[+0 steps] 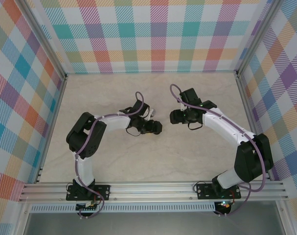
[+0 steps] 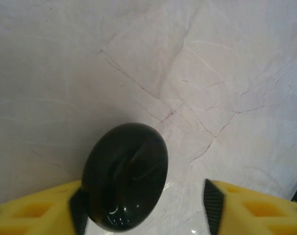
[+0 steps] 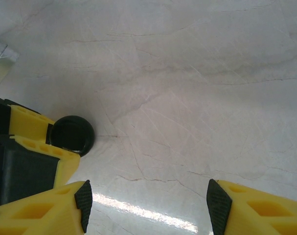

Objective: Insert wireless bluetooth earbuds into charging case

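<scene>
Roughly at the middle of the overhead view, the left gripper (image 1: 157,127) and the right gripper (image 1: 172,116) face each other tip to tip, close but apart, above the pale cream marble-patterned table top (image 1: 138,161). Each white arm bends inward from its black base at the bottom of that frame, with a purple cable (image 1: 84,161) running along the left one. Walls of pastel plaid fabric (image 1: 138,34) enclose the table on the top, left and right sides of the frame.

From the left wrist, the glossy black round charging case (image 2: 125,176) sits in the lower centre-left of the frame. It lies against the black pad (image 2: 79,211) of the yellow finger on that side. The opposite pad (image 2: 213,211) stands well clear of it, with bare marble between. So the left jaws are spread wide and are not clamping the case.

From the right wrist, the same case (image 3: 72,133) shows at the middle left, touching the tip of the left gripper's yellow finger (image 3: 30,123). The right gripper's own yellow fingers, one in each bottom corner, are likewise spread wide, with only bare table between their black pads (image 3: 83,200).
</scene>
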`<action>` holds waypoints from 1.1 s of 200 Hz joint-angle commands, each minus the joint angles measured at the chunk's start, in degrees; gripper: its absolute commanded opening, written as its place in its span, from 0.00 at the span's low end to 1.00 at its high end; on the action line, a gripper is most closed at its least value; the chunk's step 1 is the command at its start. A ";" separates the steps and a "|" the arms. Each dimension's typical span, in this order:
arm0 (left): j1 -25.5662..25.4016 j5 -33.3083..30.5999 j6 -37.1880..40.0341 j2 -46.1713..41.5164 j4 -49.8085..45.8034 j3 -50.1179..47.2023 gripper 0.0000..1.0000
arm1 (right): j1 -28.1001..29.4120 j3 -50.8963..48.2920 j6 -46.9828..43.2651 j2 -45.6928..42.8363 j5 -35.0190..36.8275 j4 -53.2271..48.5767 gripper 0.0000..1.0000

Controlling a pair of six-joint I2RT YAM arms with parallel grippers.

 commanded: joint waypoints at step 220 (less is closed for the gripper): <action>19.47 -52.93 23.00 -41.51 14.37 -28.91 0.92 | -13.69 -25.74 -7.90 -9.87 34.36 37.96 0.72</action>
